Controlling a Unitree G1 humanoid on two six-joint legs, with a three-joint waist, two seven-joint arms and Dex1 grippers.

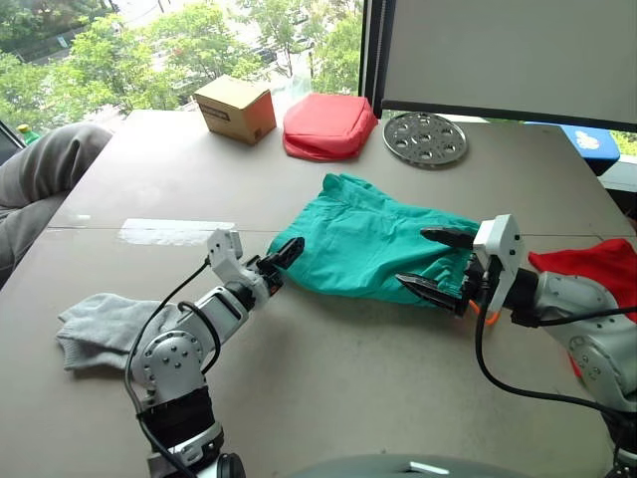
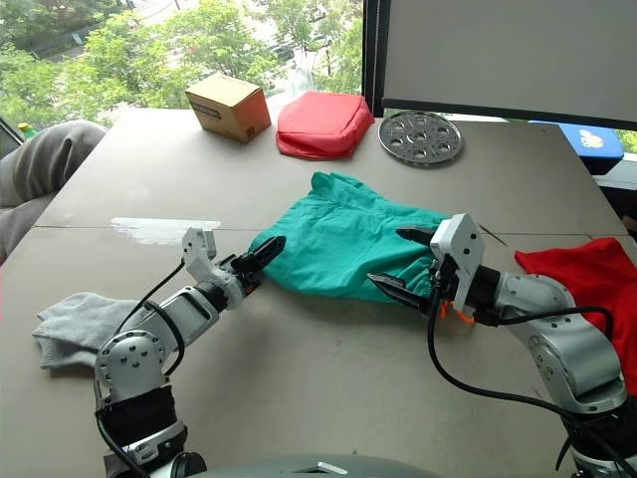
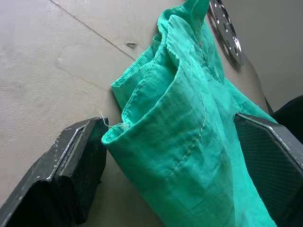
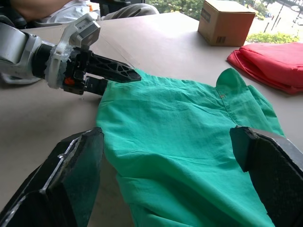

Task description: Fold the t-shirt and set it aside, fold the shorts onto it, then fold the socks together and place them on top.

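The teal shorts (image 1: 368,239) lie crumpled in the middle of the table. My left gripper (image 1: 282,263) is open at their left corner, and the left wrist view has the hem (image 3: 142,137) between its wide-spread fingers. At the shorts' right end my right gripper (image 1: 436,263) is open too, one finger over the cloth and one at its near edge. The red t-shirt (image 1: 589,267) lies at the table's right edge, behind my right arm. Grey socks (image 1: 100,329) rest flat at the near left.
At the back stand a cardboard box (image 1: 236,108), a puffy red pouch (image 1: 328,124) and a perforated metal disc (image 1: 425,138). A person's grey-clad limb (image 1: 45,169) rests at the table's left edge. A white patch (image 1: 174,231) marks the tabletop.
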